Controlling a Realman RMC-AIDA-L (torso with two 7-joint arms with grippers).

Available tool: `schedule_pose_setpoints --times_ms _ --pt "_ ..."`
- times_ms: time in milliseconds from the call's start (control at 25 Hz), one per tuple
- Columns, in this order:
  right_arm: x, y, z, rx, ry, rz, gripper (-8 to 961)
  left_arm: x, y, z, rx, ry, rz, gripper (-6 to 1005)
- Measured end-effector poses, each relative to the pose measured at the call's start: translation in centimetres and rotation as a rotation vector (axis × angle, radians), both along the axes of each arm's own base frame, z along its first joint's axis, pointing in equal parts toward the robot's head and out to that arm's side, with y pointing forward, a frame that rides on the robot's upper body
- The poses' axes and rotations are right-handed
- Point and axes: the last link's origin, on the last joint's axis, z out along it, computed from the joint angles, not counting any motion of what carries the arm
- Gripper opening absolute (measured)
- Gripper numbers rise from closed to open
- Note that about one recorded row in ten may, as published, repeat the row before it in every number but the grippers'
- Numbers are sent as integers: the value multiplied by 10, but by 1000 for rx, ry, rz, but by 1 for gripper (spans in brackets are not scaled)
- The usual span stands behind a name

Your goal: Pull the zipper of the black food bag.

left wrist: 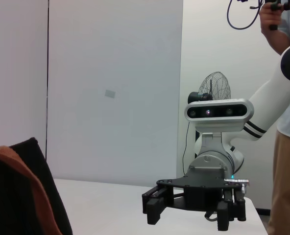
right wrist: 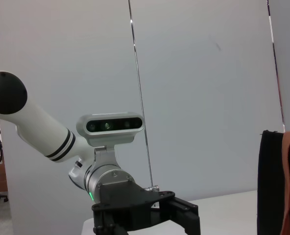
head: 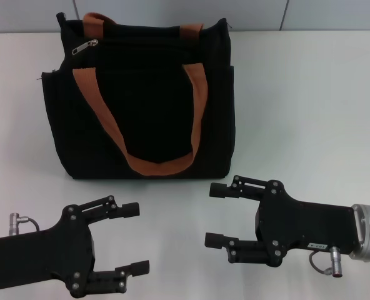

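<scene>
The black food bag [head: 147, 100] stands on the white table [head: 310, 94] at the back middle, its orange-brown handles [head: 104, 125] hanging down its front. The silver zipper pull [head: 85, 47] lies on the zip track near the bag's top left corner. My left gripper [head: 135, 239] is open and empty at the front left, well short of the bag. My right gripper [head: 215, 214] is open and empty at the front right, just below the bag's lower right corner. The bag's edge also shows in the left wrist view [left wrist: 17, 196] and the right wrist view [right wrist: 270, 186].
The left wrist view shows my right gripper [left wrist: 191, 210] across the table, a fan [left wrist: 213, 90] and a person [left wrist: 284, 147] standing at the side. The right wrist view shows my left gripper [right wrist: 145, 218]. A pale wall is behind the table.
</scene>
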Motion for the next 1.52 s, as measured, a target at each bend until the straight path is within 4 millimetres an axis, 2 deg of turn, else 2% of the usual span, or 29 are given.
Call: schedule_pose_setpoints --times_ms 320,560,720,800,880,920,960,1000,1080,1160,1200,1360,1520 --pt "0 -2 -1 -8 5 -8 748 1 1 2 27 -25 13 794" --pt "0 -4 -1 -16 14 -10 747 -1 8 14 154 -115 94 779" --pt "0 -7 -3 -26 28 -20 747 -21 17 44 440 -240 291 769" --pt "0 -8 -3 -28 28 -19 746 -31 26 55 571 -256 371 764" --pt "-2 -8 -4 -33 29 -13 746 -37 40 61 623 -240 427 760" --pt "-3 -8 -5 -37 32 -8 746 -37 40 61 623 -240 427 757" --pt "-4 -8 -5 -42 35 -3 746 -40 57 64 632 -214 476 755" --pt "-5 -8 -5 -44 38 -1 747 -41 80 60 610 -155 521 752" --pt "-5 -10 -5 -51 45 -1 748 -39 96 54 592 -92 526 747" --pt "-5 -11 -6 -56 48 -7 748 -38 103 51 587 -54 523 743" --pt "-4 -12 -6 -59 50 -11 748 -31 112 44 558 10 481 740" --pt "-2 -16 -8 -65 54 -29 746 -19 115 34 499 70 385 730" --pt "-2 -17 -8 -67 56 -32 746 -4 121 31 490 28 342 721"
